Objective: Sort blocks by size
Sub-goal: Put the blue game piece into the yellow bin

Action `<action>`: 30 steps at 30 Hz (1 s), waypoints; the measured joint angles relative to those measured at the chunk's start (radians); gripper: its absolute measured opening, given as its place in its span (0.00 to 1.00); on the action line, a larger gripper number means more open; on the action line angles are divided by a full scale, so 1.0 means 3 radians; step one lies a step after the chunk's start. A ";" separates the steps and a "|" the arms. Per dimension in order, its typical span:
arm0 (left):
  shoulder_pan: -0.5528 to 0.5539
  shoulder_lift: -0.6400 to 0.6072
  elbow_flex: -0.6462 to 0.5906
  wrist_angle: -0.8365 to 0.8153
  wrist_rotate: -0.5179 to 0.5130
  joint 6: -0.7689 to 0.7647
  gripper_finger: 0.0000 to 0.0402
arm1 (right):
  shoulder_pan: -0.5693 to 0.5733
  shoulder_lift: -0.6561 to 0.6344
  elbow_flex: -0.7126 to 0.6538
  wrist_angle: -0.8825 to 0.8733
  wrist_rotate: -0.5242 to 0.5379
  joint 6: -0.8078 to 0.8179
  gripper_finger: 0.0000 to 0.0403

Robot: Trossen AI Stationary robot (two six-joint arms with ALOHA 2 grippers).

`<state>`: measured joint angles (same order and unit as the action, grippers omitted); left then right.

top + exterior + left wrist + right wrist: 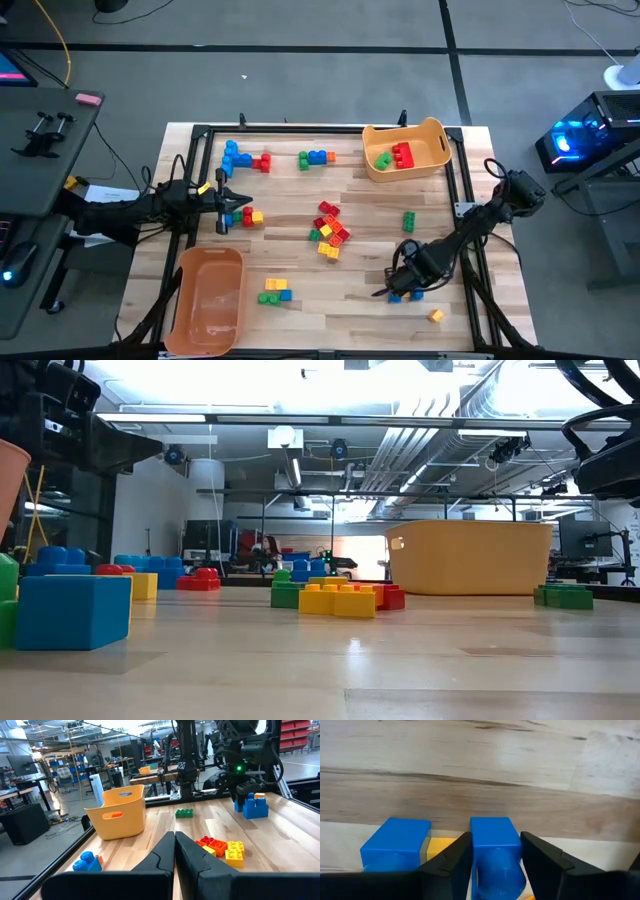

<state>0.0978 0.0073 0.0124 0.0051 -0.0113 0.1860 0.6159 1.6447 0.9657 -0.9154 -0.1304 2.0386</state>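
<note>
Right gripper [495, 862] sits low over the worktop near its front right corner, fingers straddling a blue block [492, 840] and partly closed; the pads look close to or just touching its sides, and I can't tell if the grip is firm yet. Biggest risk: the neighbours. A second blue block [395, 844] sits just beside it with a yellow block [437, 847] wedged between, touching or nearly so, so the near finger could drag or tip them as the jaws close, or lift them as a stuck stack. Next risk: an off-centre pinch that lets the block twist out on the lift. Yellow-orange bin [405, 148] at the back right corner already holds red and green blocks; the other bin [208, 298] at the front left corner looks empty, so a wrong size call would send this block to the wrong one. Transit to either bin passes over other blocks, and a low carry could scatter them. Left gripper [232, 199] waits at the left edge, jaws fully closed on nothing, beside a small cluster [248, 214]; there's a minor chance of a nudge if it moves. More blocks lie along the back edge [245, 158] and the front edge [274, 291], with a stray small orange block [436, 316] near the front right corner that is easy to miss.
</note>
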 joint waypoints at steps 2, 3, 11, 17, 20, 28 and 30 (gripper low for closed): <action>0.0000 -0.0001 0.0000 0.0000 0.0000 0.0000 0.00 | 0.0000 -0.0001 0.0000 -0.0001 0.0023 -0.0038 0.37; -0.0001 0.0001 0.0000 0.0000 0.0000 0.0000 0.00 | -0.0001 -0.0010 0.0000 -0.0004 0.0028 -0.0073 0.35; -0.0001 0.0001 0.0000 0.0000 -0.0001 -0.0001 0.00 | -0.0061 -0.0448 0.0138 -0.0674 0.0192 -0.0428 0.32; 0.0000 0.0001 0.0000 0.0000 0.0000 0.0000 0.00 | -0.0387 -0.1096 0.0425 -0.1646 0.1092 -0.0530 0.32; -0.0001 -0.0001 0.0000 0.0000 -0.0001 0.0000 0.00 | -0.0778 -0.1411 0.0443 -0.1617 0.1771 -0.0760 0.32; -0.0001 0.0001 0.0000 0.0000 0.0000 -0.0001 0.00 | -0.2430 -0.1625 0.0443 -0.0381 0.2523 -0.2835 0.32; -0.0001 0.0000 0.0000 0.0000 -0.0001 0.0000 0.00 | -0.2808 -0.1567 0.0443 0.0024 0.2440 -0.3335 0.32</action>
<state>0.0976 0.0072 0.0124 0.0051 -0.0115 0.1860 -0.2266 1.1748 1.0985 -0.9082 0.6018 1.0382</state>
